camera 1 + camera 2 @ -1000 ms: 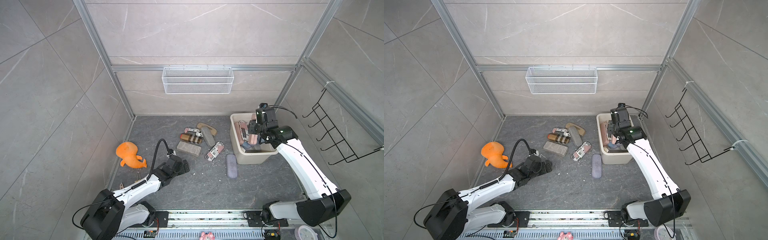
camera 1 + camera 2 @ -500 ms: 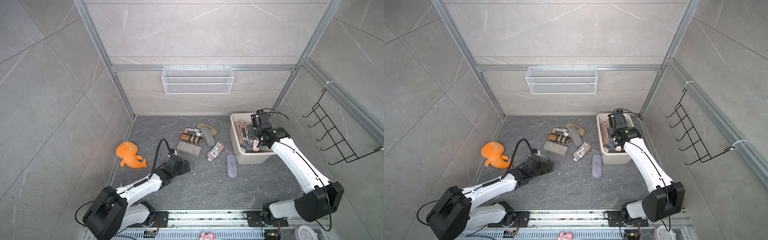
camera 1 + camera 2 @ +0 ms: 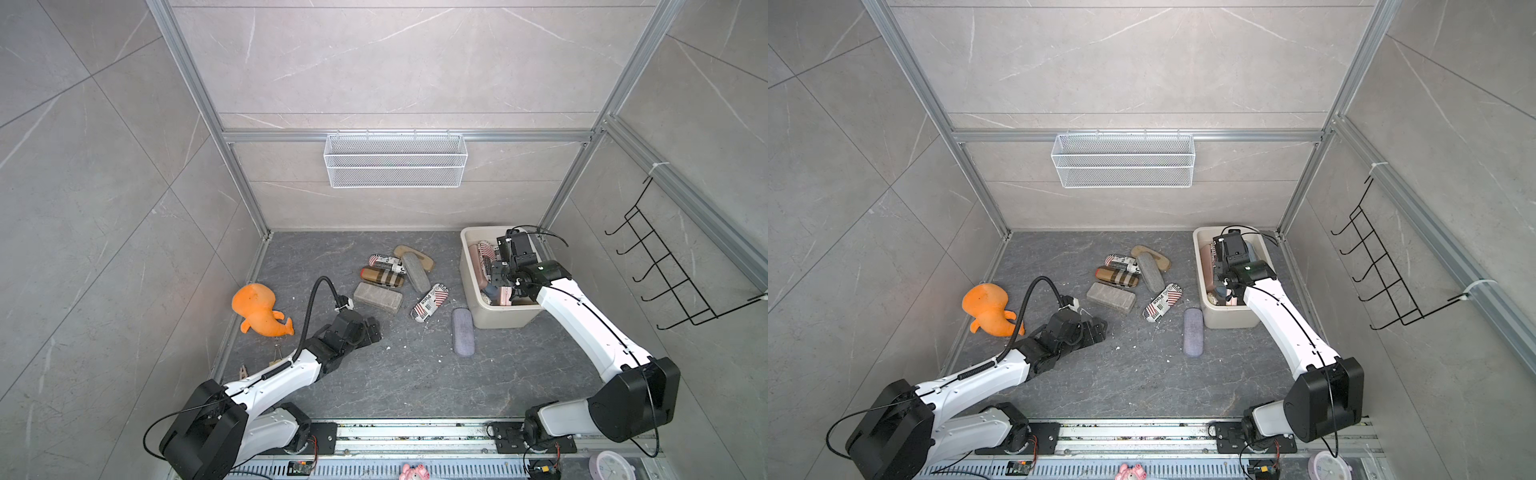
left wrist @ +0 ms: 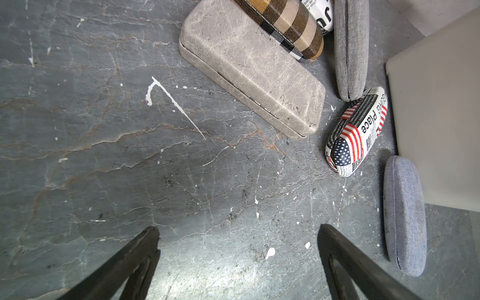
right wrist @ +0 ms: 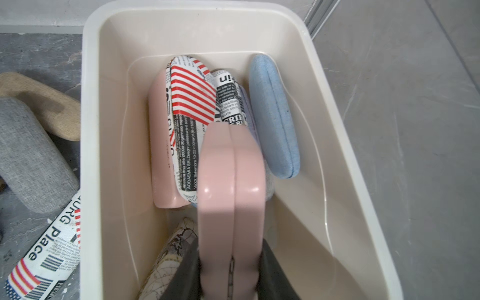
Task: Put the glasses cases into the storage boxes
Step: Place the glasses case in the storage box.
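1. Two black fingers (image 4: 345, 262) of the left gripper (image 3: 372, 328) are spread wide over the grey floor (image 4: 130, 168), holding nothing.
2. Next comes a lilac case (image 3: 462, 331) lying beside the tub (image 3: 498, 318).
3. Six more cases lie farther back: a grey box case (image 3: 378, 297), a flag case (image 3: 429, 302), a plaid case (image 3: 381, 277) and others.
4. Inside the tub, the right gripper (image 5: 230, 259) squeezes a pink case (image 5: 231, 187) beside a blue case (image 5: 272, 117).
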Robot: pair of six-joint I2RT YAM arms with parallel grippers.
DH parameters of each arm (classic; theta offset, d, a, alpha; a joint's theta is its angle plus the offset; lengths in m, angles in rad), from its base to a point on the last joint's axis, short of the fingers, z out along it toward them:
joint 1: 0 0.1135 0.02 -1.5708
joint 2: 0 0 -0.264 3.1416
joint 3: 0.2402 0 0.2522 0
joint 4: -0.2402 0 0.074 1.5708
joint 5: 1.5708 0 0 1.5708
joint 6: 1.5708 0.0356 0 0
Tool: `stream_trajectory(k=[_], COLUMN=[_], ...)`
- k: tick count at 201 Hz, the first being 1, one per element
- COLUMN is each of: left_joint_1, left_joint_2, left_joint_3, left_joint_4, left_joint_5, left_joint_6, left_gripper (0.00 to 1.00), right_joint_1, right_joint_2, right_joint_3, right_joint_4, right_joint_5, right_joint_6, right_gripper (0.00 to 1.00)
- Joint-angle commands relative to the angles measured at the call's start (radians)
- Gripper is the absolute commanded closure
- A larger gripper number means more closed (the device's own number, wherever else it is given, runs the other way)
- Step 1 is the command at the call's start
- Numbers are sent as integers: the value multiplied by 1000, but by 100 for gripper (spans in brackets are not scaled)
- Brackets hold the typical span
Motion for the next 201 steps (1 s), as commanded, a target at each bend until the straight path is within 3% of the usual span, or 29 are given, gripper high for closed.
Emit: stream_trajectory(k=[1,26,42,133,201], left_joint_1=[0,0,0,0,5], left_joint_2=[10,10,14,47,150], left_joint_3=[19,10,6,62,291], left_joint_4=[32,33,40,17,-174], left_joint_5=[17,19,18,35,-9], left_joint_6=[7,3,4,18,173], left_gripper=[3,3,3,3,2], right_joint_1=[19,36,38,38,43], right_joint_2=[20,12,-2,-64,-154], right_joint_3=[-48,-74,-98,-140,-109], right_joint_4=[22,20,37,52,43], right_joint_5=[-29,-23,-49,-150,-223], right_joint_6=[31,40,48,86,100], right_gripper=[70,53,49,48,46])
